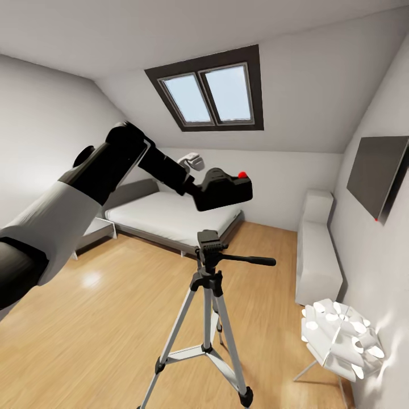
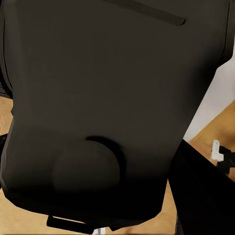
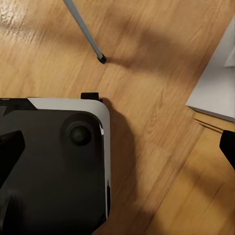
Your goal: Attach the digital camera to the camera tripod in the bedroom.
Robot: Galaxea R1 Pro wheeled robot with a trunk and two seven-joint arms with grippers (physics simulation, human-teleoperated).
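Note:
In the head view my left gripper is shut on the left end of the digital camera, a black box with a red button on top. I hold it in the air a short gap above the black head of the camera tripod, slightly right of the head. The tripod's pan handle points right. In the left wrist view the camera's dark body sits very close. In the right wrist view my right gripper points down at the floor, its fingertips far apart with nothing between them.
A grey-framed white bed stands behind the tripod under the skylight. A white bench and a dark wall panel line the right wall. A white perforated lamp stands at lower right. My base lies near a tripod foot.

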